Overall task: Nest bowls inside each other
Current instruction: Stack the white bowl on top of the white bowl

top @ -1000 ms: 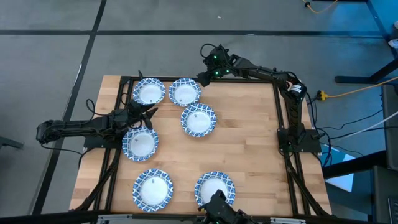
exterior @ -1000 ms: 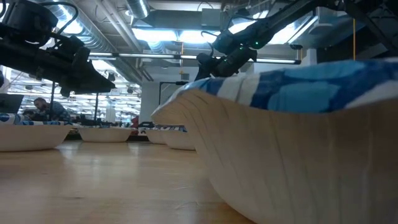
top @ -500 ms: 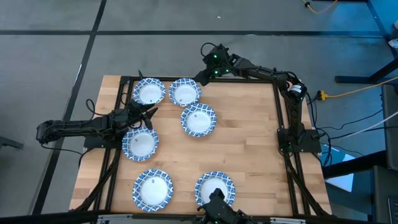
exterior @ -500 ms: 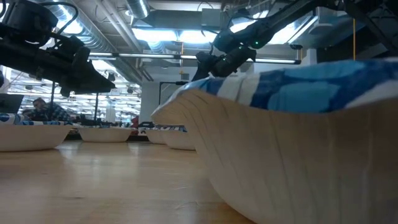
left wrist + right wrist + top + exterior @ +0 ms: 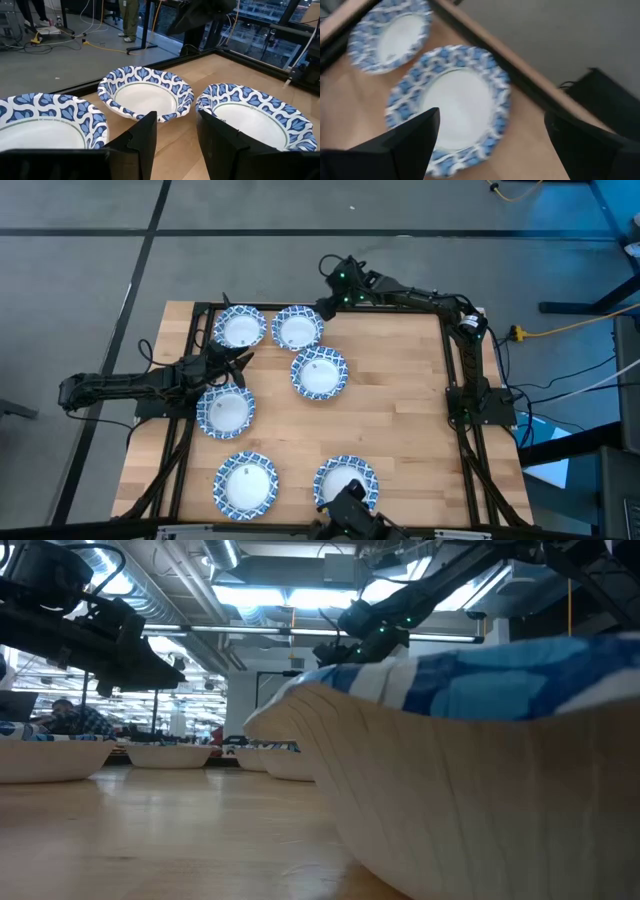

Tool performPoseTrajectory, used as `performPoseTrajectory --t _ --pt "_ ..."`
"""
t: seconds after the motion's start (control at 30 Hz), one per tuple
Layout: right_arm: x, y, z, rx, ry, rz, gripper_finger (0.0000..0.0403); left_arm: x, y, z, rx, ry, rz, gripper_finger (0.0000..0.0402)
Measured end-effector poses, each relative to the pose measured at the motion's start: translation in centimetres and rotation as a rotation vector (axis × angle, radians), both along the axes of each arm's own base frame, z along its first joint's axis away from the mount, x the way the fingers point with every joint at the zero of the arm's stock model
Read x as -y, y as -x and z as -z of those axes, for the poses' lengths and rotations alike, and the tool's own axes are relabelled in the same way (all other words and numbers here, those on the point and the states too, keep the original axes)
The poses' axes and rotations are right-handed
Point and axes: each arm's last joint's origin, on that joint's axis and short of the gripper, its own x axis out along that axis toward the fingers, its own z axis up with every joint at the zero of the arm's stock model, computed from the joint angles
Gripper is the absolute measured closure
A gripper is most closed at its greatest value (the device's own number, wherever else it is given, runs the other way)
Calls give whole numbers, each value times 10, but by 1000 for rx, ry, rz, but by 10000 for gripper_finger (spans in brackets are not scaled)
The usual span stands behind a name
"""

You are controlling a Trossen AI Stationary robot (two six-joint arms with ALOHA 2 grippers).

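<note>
- Dark and empty, my right gripper [image 5: 323, 308] hangs with its fingers [image 5: 407, 142] spread as wide as they go, gripping nothing, above the far edge of the table [image 5: 400, 410].
- Directly under that right gripper sits the second far bowl [image 5: 297, 328], its white centre showing between my two right fingers in the right wrist view.
- My left gripper [image 5: 238, 361] hovers with its fingers [image 5: 142, 142] partly parted and nothing between them, low over the left side of the table.
- It sits between the far-left bowl [image 5: 240, 328] and the left-middle bowl [image 5: 226, 411], just above the rim of the latter in the high view.
- In my left wrist view, past the fingers, two bowls stand upright side by side with a third one's rim at the edge.
- A fifth bowl [image 5: 319, 373] rests near the table's middle, close to the second far bowl and touching its rim.
- Two more lie at the near edge: the near-left bowl [image 5: 245, 485] and the near-middle bowl [image 5: 345, 480], well apart from each other.
- I see six bowls from above, each lying singly on the wood, none stacked in another.
- From table height, the near-middle bowl fills the foreground; my left arm [image 5: 90, 625] shows dark above the distant bowls.
</note>
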Motion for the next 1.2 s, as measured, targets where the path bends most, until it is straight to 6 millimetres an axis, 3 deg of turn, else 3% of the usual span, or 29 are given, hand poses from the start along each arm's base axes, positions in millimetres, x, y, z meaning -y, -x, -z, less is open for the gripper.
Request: performPoseTrajectory --t 0.43,0.63,0.8,0.93,1.07,1.2 --pt "3 -6 -7 89 61 -10 43 0 0 0 0 0 0 269" --pt "0 -6 -5 89 -12 -34 43 0 0 0 0 -1 0 269" --pt "-2 -8 7 91 -119 -52 43 0 0 0 -1 -1 0 269" --pt "0 -13 31 97 -264 -101 50 0 0 0 -1 0 0 269" --pt "1 -15 48 63 -276 -92 54 0 0 0 0 0 1 269" --pt "-3 -19 51 13 -191 -75 54 0 0 0 0 0 1 269"
